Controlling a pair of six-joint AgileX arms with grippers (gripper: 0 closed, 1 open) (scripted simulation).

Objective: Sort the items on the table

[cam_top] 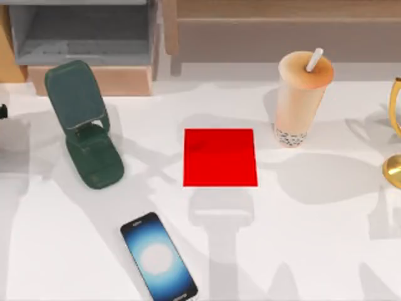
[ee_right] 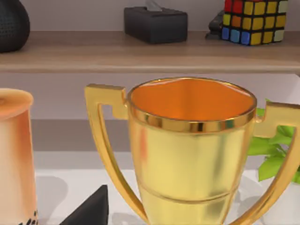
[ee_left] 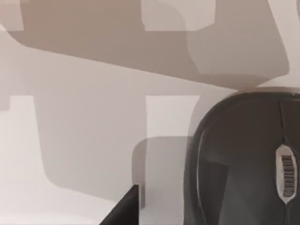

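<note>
- Nearest me in the top view, the black smartphone (cam_top: 159,257) lies flat on the white counter (cam_top: 313,251), screen glowing, at the front and left of centre, slanted.
- Further back, the red mat (cam_top: 220,157) sits flat at the middle of the counter, bare.
- To the left of the mat, well apart, the dark green phone stand (cam_top: 86,124) stands with its plate tilted up and nothing on it.
- Beyond the mat to its right, the peach bubble tea cup (cam_top: 299,100) stands upright with its white straw (cam_top: 314,59) leaning out of the top.
- At the right edge of the top view, part of a gold trophy (cam_top: 395,135) shows; my right wrist view sees that trophy (ee_right: 190,154) close up, with the cup (ee_right: 16,154) beside it.
- My left wrist view looks down on the dark grey mouse (ee_left: 243,159) on the counter, with a dark tip of my left tool (ee_left: 123,208) near it and apart from it; whether that tool is spread I cannot tell.
- A dark piece of my right tool (ee_right: 89,208) shows low in the right wrist view; its state I cannot tell.
- Farthest back, a shelf (ee_right: 140,51) holds a dark tissue box (ee_right: 155,24) and a colour cube (ee_right: 253,21).
</note>
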